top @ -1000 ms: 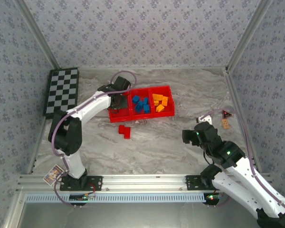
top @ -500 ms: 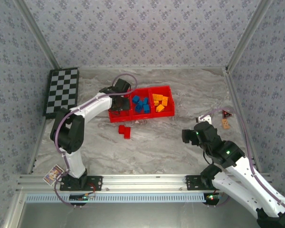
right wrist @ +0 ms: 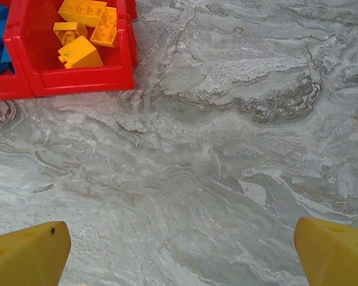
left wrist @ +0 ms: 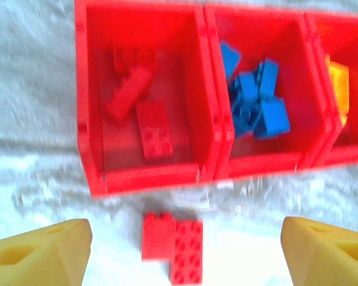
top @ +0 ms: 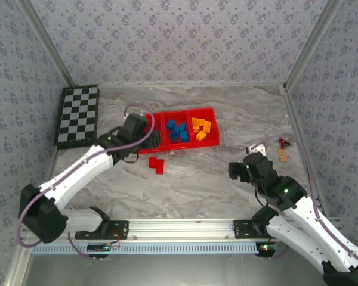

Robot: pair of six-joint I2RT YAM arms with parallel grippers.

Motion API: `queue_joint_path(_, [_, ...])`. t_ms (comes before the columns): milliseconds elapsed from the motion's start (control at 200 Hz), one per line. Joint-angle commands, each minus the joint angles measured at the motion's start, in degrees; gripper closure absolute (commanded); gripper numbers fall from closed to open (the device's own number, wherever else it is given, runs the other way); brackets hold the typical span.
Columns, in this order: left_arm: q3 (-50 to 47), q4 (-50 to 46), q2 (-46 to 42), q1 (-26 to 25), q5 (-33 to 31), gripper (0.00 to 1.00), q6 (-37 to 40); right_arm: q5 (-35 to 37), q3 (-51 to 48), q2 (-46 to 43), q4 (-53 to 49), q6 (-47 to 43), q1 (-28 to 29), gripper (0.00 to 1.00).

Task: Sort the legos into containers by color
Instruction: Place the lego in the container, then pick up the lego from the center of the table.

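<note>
Marble tabletop, patterned walls: checkerboard (top: 77, 116) upper left, then left gripper (top: 148, 138) at the left end of the red tray (top: 188, 146), fingers (left wrist: 42, 256) wide apart, empty. Tray, upper centre, holds sorted red bricks (left wrist: 140, 113), blue bricks (left wrist: 256, 107), yellow bricks (right wrist: 86, 24), left to right; two loose red bricks (left wrist: 173, 247) lie touching just below it. Lower right, right gripper (top: 235, 170), fingers spread, empty; task looks nearly done, that pair remaining.

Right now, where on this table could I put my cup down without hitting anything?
Bare marble spreads between the red tray and the right gripper, and across the near middle of the table. It is crowded before the tray's left compartment: two red bricks lie there near the open left gripper.
</note>
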Motion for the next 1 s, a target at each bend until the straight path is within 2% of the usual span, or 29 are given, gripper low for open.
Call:
queue_joint_path(0, [-6.74,0.32,-2.78,-3.96,-2.96,0.13,-9.45,-0.29,-0.57,0.24,0.32,-0.12,-0.23,0.02])
queue_joint_path(150, [-13.74,1.83,-2.78,-10.36,-5.39,0.04,-17.06,-0.50,-0.50,0.35,0.29,-0.17,-0.23,0.02])
queue_joint_path(320, [-16.07,4.44,3.27,-13.19,-4.27,0.02,-20.09,-0.47,-0.42,0.26,0.20,-0.08,-0.10,0.02])
queue_joint_path(660, [-10.75,7.89,17.35,-13.56,0.22,0.18,-19.35,-0.21,-0.42,0.20,-0.06,0.08,0.15,0.02])
queue_joint_path(810, [-8.88,8.46,20.43,-13.56,0.84,0.21,-18.96,-0.11,-0.33,0.15,-0.14,0.10,0.18,0.02])
queue_joint_path(995, [-6.73,7.10,23.09,-13.06,0.08,0.30,-18.30,-0.22,-0.42,0.11,0.03,0.00,0.16,0.02])
